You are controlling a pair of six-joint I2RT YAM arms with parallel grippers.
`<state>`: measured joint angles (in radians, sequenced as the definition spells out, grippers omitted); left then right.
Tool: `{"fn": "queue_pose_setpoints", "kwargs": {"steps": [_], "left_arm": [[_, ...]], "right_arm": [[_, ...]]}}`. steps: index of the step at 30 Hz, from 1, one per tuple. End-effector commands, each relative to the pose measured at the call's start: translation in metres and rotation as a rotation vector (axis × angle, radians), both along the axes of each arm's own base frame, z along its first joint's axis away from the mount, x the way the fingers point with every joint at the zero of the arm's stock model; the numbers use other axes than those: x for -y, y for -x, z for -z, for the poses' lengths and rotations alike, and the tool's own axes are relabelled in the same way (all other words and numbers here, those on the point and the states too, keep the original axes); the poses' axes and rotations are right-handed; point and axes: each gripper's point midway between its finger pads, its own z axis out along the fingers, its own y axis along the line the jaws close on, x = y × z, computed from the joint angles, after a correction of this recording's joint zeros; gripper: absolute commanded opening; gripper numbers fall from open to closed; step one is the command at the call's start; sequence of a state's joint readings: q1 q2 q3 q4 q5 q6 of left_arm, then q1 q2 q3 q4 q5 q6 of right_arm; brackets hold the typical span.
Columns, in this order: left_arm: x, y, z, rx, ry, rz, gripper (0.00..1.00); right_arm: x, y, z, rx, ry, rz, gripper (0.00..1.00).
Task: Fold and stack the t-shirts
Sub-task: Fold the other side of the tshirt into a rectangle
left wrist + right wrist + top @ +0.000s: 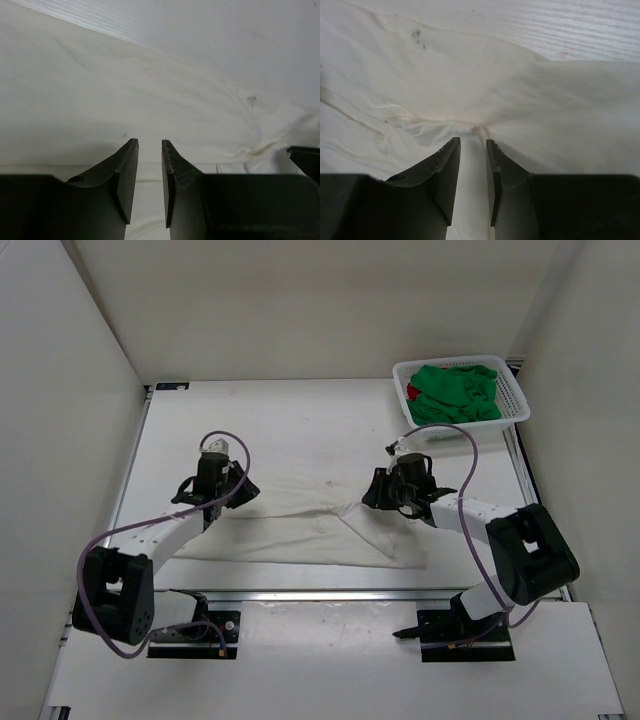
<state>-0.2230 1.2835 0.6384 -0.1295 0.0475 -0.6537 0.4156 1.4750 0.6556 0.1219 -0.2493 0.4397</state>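
While poised low over the cream shirt, held left pincer and right pincer slightly apart, empty, seemingly for pinching its edges.

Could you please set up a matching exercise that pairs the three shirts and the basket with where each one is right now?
Things:
1. cream shirt
2. green shirt
3. red shirt
4. basket

Places:
A. far right corner of the table
B. spread out on the table's near half
C. a sliver at the basket's left side, under another shirt
D. bunched on top inside the basket

Pairs: 1-B; 2-D; 3-C; 4-A
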Motion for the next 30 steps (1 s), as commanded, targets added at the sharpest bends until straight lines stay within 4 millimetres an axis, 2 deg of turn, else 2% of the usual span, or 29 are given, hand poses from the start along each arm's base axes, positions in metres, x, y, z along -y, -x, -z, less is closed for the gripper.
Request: {"fn": "queue_pose_setpoints", "kwargs": {"steps": [1,4,5,7,12,15,18,20,22,23,25,30], "left_arm": [[0.009,0.003,-0.019,0.089,-0.035,0.041,0.37],[0.008,0.018,-0.003,0.060,0.003,0.047,0.35],[0.006,0.018,0.000,0.060,0.010,0.043,0.35],[0.007,0.025,0.009,0.043,0.013,0.045,0.36],[0.021,0.034,0.017,0.041,0.012,0.078,0.36],[0.019,0.034,0.020,0.035,0.017,0.078,0.35],[0.017,0.034,0.018,0.035,0.020,0.069,0.35],[0.018,0.034,0.018,0.036,0.027,0.066,0.35],[0.018,0.036,0.021,0.027,0.030,0.065,0.36],[0.019,0.035,0.020,0.026,0.037,0.062,0.35],[0.024,0.036,0.023,0.015,0.037,0.079,0.36],[0.027,0.025,0.011,0.057,0.053,0.073,0.35]], "right_arm": [[-0.007,-0.017,-0.012,0.071,-0.039,-0.016,0.26],[-0.009,-0.018,-0.008,0.072,-0.036,-0.028,0.28],[-0.008,-0.015,-0.003,0.052,-0.032,-0.032,0.30],[-0.009,-0.019,-0.004,0.056,-0.043,-0.029,0.30],[-0.014,-0.022,0.003,0.039,-0.057,-0.039,0.31],[-0.015,-0.020,0.009,0.022,-0.077,-0.047,0.31],[-0.017,-0.016,0.008,0.023,-0.094,-0.056,0.23],[-0.023,-0.015,-0.001,0.036,-0.122,-0.076,0.18],[-0.027,-0.010,-0.011,0.050,-0.145,-0.081,0.07],[-0.028,-0.005,-0.008,0.036,-0.143,-0.087,0.05],[-0.029,0.002,-0.017,0.049,-0.147,-0.099,0.00],[-0.029,0.032,-0.020,0.029,-0.133,-0.119,0.00]]}}
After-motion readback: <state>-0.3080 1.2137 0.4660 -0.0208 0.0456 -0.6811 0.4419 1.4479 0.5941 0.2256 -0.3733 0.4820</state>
